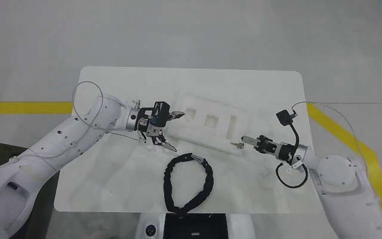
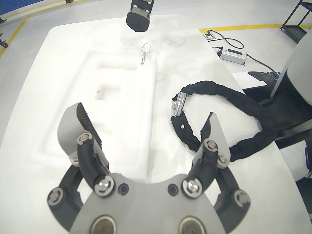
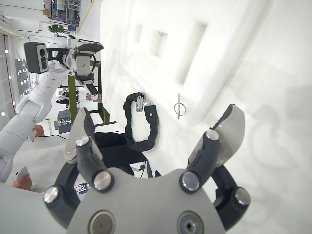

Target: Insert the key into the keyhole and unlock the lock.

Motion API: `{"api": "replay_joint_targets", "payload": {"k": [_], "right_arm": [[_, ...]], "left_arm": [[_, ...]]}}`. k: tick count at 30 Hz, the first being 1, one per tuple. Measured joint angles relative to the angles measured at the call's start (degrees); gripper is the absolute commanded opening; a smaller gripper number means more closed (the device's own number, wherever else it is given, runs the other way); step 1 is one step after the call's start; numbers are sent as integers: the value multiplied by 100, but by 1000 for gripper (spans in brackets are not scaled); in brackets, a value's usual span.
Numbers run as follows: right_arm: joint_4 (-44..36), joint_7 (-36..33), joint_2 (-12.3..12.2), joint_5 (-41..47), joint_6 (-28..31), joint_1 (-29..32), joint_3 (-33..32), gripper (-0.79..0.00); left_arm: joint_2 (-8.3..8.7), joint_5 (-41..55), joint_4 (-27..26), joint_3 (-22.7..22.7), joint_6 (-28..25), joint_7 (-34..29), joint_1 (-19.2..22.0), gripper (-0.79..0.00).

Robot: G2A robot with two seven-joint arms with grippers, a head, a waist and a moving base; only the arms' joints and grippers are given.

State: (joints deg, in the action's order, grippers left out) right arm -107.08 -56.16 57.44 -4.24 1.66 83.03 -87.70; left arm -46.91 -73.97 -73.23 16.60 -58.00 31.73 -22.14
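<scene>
Plainly, key [image 1: 237, 144] lies pointing toward foam tray [image 1: 209, 103].

the left arm [image 1: 71, 134] and right arm [image 1: 335, 172] extend inward from opposite sides. the left gripper [image 1: 175, 130] has its jaws spread wide, holding nothing. the right gripper [image 3: 158, 108], well apart, is likewise wide and apparently empty.

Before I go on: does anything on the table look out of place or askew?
Nothing is spilled or broken. The key lies loose against the edge of the white foam tray, in front of the open right pincer, not in the chain lock, whose loop reaches close to the front edge of the table.
</scene>
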Motion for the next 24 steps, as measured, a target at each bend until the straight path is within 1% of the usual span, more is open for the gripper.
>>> {"api": "replay_joint_targets", "payload": {"k": [1,5,6,7,9,10,13,17,20,24], "right_arm": [[18,-18,0,-6,-21,-13,40,-25],[51,-65,-4,20,-79,-58,140,-209],[62,-80,-7,11,-97,-64,159,-274],[74,-102,-10,-2,-110,-70,175,-302],[108,-148,-17,-19,-143,-90,207,-385],[123,-161,-19,-14,-163,-101,219,-394],[172,-219,-26,7,-208,-134,259,-385],[256,-249,-40,-40,-203,-165,289,-400],[298,-289,-49,-21,-186,-180,302,-397],[395,-285,-61,-39,-157,-222,328,-437]], "left_arm": [[0,0,0,0,0,0,0,0],[0,0,0,0,0,0,0,0],[0,0,0,0,0,0,0,0],[0,0,0,0,0,0,0,0],[0,0,0,0,0,0,0,0],[0,0,0,0,0,0,0,0],[0,0,0,0,0,0,0,0],[0,0,0,0,0,0,0,0],[0,0,0,0,0,0,0,0],[0,0,0,0,0,0,0,0]]}}
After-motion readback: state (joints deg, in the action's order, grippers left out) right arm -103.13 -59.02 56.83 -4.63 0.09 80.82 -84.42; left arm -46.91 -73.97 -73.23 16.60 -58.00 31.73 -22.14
